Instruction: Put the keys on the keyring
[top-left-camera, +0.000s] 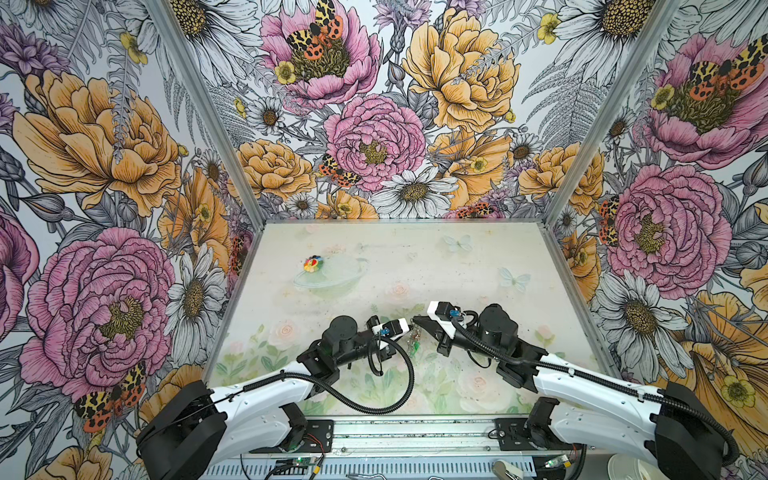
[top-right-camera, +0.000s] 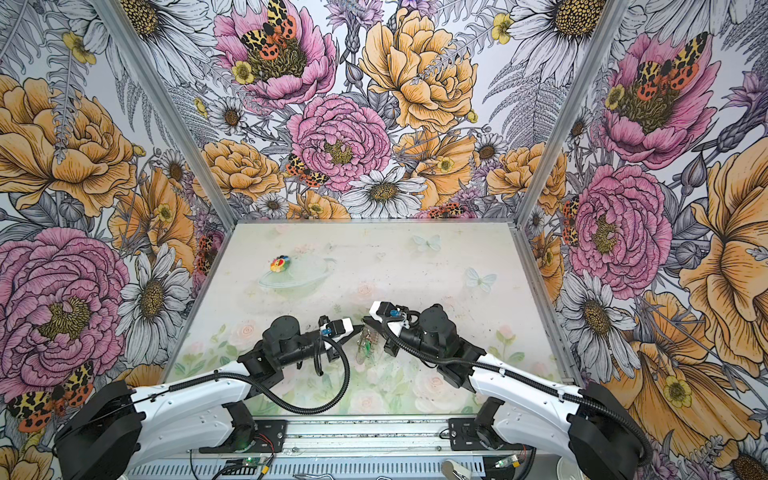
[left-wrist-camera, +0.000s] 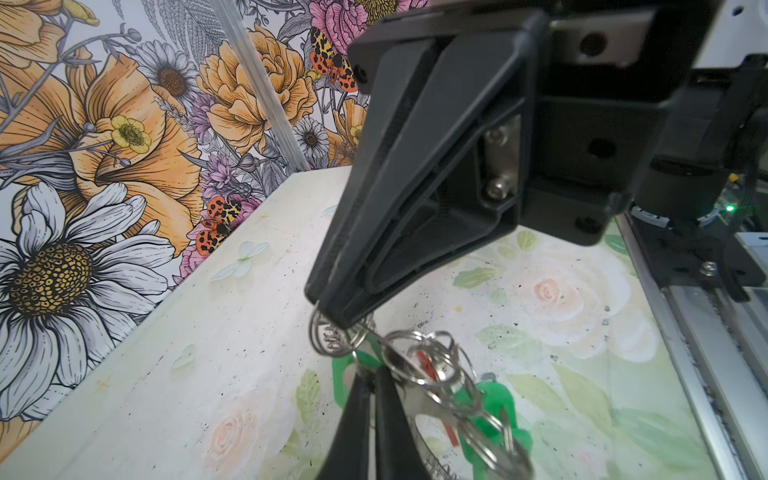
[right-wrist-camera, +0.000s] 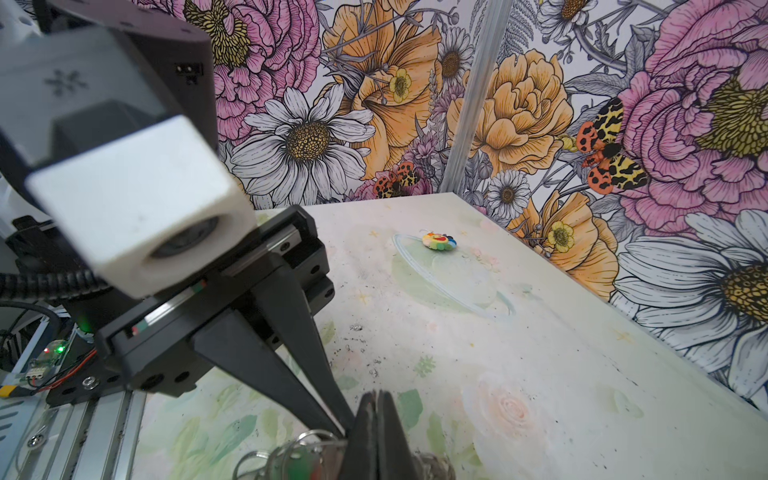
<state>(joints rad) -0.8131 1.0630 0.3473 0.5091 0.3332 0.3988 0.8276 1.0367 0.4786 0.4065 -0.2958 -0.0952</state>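
Both arms (top-left-camera: 266, 386) have white shells, black joints and black ribbed cables (top-left-camera: 374, 409). The left gripper (left-wrist-camera: 370, 376) and right gripper (right-wrist-camera: 376, 397) have dark pointed fingers (left-wrist-camera: 415, 166).

We see bright green plastic, smooth and faintly glossy, on the heads of the keys (left-wrist-camera: 492, 401). The keyring (left-wrist-camera: 401, 359) is thin polished metal wire, and its loops catch the light. The right gripper (left-wrist-camera: 332, 313) and left gripper (left-wrist-camera: 371, 376) look like matt black moulded plastic. The camera housing (right-wrist-camera: 137, 208) is matt white plastic, slightly grainy. The table (left-wrist-camera: 187, 332) is a matt printed sheet speckled with dark grime.
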